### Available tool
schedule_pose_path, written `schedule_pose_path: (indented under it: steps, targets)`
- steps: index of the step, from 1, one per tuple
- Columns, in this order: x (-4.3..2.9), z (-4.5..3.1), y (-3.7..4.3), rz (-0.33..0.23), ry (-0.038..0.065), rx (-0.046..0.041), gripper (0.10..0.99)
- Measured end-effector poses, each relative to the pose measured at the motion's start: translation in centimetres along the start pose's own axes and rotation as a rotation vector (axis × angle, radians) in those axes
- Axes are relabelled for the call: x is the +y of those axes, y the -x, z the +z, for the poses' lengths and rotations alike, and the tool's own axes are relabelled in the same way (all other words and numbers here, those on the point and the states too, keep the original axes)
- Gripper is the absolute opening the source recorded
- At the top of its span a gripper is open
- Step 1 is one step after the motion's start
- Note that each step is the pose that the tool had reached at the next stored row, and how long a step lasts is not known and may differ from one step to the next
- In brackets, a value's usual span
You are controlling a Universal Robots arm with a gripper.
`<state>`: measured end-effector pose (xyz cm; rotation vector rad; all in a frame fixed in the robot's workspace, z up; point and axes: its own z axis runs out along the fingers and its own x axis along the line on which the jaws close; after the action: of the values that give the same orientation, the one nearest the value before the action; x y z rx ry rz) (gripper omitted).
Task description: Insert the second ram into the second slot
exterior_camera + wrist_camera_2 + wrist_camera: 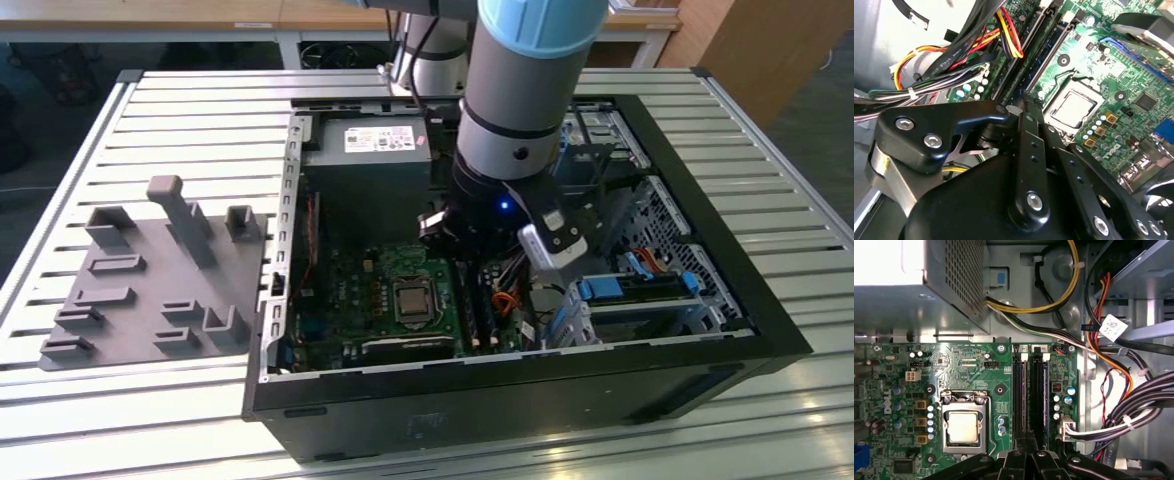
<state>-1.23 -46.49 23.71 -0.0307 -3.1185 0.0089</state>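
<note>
Two long dark memory slots (1019, 395) run side by side on the green motherboard (969, 372) inside the open computer case (747, 310). The slot nearer the cables (1039, 395) holds a dark, blue-tinged strip that may be the second ram; I cannot tell for sure. My gripper (1026, 442) hangs over one end of these slots with its black fingers pressed together, and nothing shows between them. In the second wrist view the gripper (1024, 106) points along the slots (1051, 47). In the exterior view the gripper (447, 232) is low inside the case, under the arm's wrist.
Beside the slots are the CPU socket (963, 426) and a thick bundle of cables (1134, 405). The power supply (919, 285) fills one end of the case. A drive cage with blue clips (641, 285) is at the exterior view's right. A grey fixture (147, 280) lies on the slatted table.
</note>
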Motion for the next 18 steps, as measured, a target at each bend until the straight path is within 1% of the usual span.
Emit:
schedule_pose_path:
  steps: [10, 18]
  targets:
    - [-0.01, -1.36, -0.03, 0.000, 0.000, 0.0001, 0.106]
    - [-0.01, -1.46, -0.04, 0.000, 0.000, 0.0000, 0.106]
